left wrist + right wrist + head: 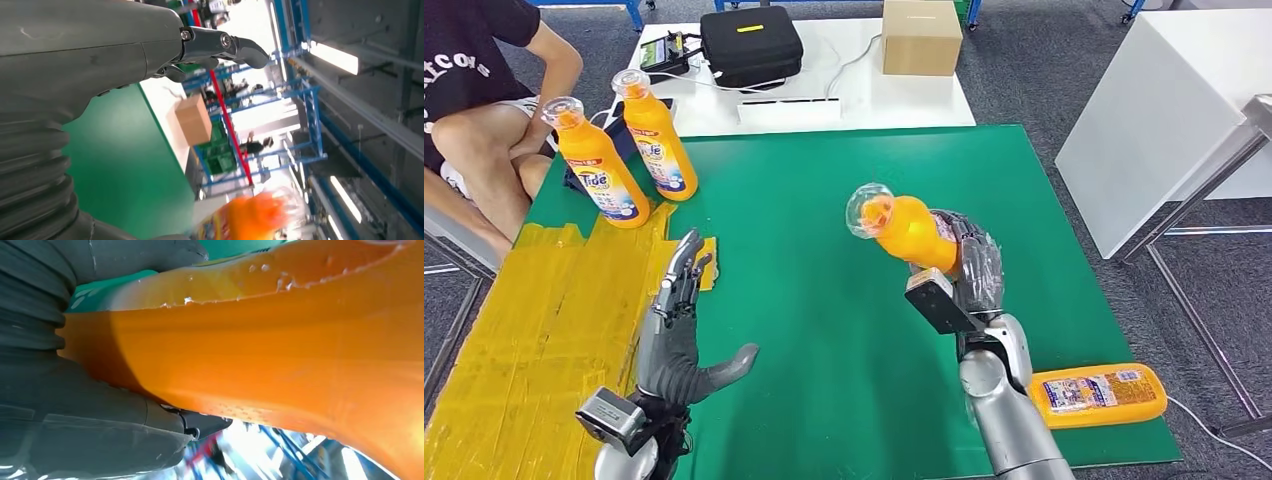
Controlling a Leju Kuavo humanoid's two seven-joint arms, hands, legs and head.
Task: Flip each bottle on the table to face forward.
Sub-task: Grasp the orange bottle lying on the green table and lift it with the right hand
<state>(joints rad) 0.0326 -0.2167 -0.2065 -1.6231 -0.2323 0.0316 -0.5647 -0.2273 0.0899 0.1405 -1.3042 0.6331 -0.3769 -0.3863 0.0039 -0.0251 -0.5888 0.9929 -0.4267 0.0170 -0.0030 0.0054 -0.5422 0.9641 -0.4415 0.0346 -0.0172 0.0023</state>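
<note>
My right hand (972, 265) grips an orange bottle (906, 228) with a clear cap, held above the green mat and tilted toward the left. Up close in the right wrist view its orange body (280, 355) lies against my palm (95, 420). That same bottle appears blurred in the left wrist view (255, 216). My left hand (679, 320) hovers over the mat's left side, fingers spread, thumb out, holding nothing. Two orange Tide bottles (602, 165) (658, 135) stand upright at the far left with labels showing. Another orange bottle (1097, 394) lies flat at the near right edge.
The green mat (824, 200) has yellow tape (534, 320) over its left part. Behind it a white table (824, 95) carries a black case (750, 45) and a cardboard box (921, 36). A person (479, 110) sits at the far left. A white cabinet (1164, 110) stands right.
</note>
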